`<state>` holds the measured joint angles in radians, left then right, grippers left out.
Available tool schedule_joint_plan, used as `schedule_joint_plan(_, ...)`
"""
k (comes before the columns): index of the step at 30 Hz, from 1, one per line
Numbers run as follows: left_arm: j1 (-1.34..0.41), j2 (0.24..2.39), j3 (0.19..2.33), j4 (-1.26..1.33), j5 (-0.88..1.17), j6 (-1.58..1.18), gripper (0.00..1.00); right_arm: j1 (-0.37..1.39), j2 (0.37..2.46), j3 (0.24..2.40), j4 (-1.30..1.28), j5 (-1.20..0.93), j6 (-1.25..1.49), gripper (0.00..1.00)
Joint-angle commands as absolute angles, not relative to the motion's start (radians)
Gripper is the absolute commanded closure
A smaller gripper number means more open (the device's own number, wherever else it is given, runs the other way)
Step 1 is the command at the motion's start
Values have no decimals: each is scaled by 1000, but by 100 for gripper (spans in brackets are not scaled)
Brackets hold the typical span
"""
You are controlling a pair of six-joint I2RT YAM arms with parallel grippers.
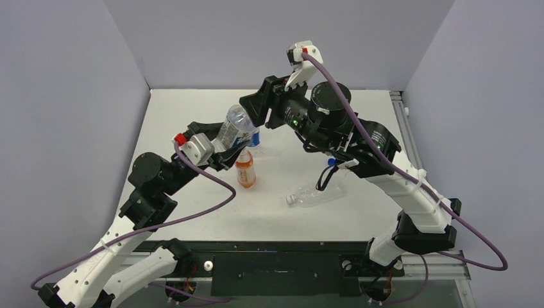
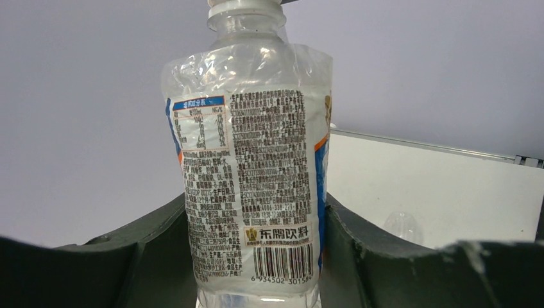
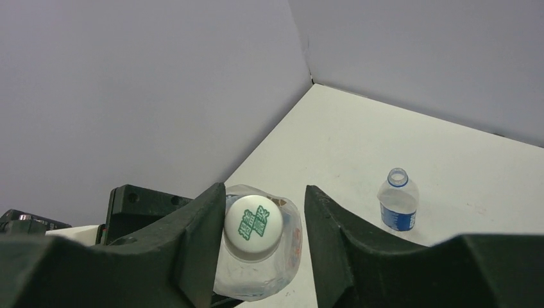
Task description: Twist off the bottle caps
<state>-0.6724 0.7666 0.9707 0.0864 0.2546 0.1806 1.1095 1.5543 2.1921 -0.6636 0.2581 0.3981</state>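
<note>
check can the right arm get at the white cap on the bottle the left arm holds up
Likely yes: the right tool sits either side of the white cap with nothing between, a gap on one side. The left tool grips the bottle.

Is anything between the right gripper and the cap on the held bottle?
Nothing visible. The right gripper flanks the cap, with a bare gap on one side. The left gripper holds the bottle by its body.
</note>
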Motion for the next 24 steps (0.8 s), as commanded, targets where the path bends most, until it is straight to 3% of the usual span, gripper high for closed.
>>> schedule_joint_plan(1,-672,757,967,140,235,192,100,1111,1546,2217,-639,262,420,59)
schedule_joint_plan(3,-671,758,967,141,234,192,100,1105,1549,2219,-639,241,428,58)
schedule_joint_plan(7,-672,761,969,144,235,192,100,1092,1562,2227,-650,204,446,48)
schedule_joint_plan(10,-671,763,969,148,234,191,100,1086,1566,2228,-654,194,455,47)
schedule_joint_plan(24,-671,773,983,160,235,183,100,1049,1596,2254,-674,120,487,68)
